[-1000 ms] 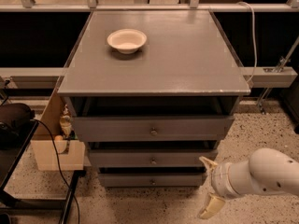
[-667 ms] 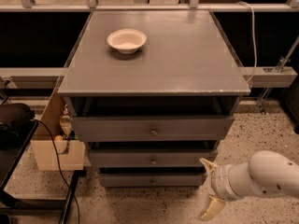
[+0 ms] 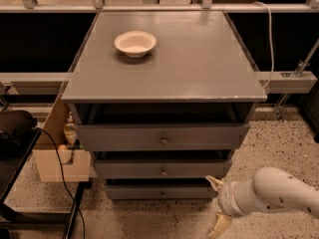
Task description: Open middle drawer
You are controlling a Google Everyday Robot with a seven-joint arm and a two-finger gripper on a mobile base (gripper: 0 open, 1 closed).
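Note:
The middle drawer (image 3: 162,169) is a grey flat front with a small round knob (image 3: 163,172), second of three in the grey cabinet. It stands slightly out, with a dark gap above it. The top drawer (image 3: 162,136) is above it and the bottom drawer (image 3: 159,191) below. My gripper (image 3: 218,205) is on a white arm at the lower right, in front of the cabinet's right bottom corner, beside the bottom drawer's right end. Its two tan fingers (image 3: 220,226) are spread apart and hold nothing. It touches no drawer.
A white bowl (image 3: 135,43) sits on the cabinet top (image 3: 199,68). A cardboard box (image 3: 56,158) and a black cable (image 3: 60,173) are at the left, next to a dark stand (image 3: 15,133). Speckled floor (image 3: 279,143) lies to the right. A rail (image 3: 289,81) runs behind.

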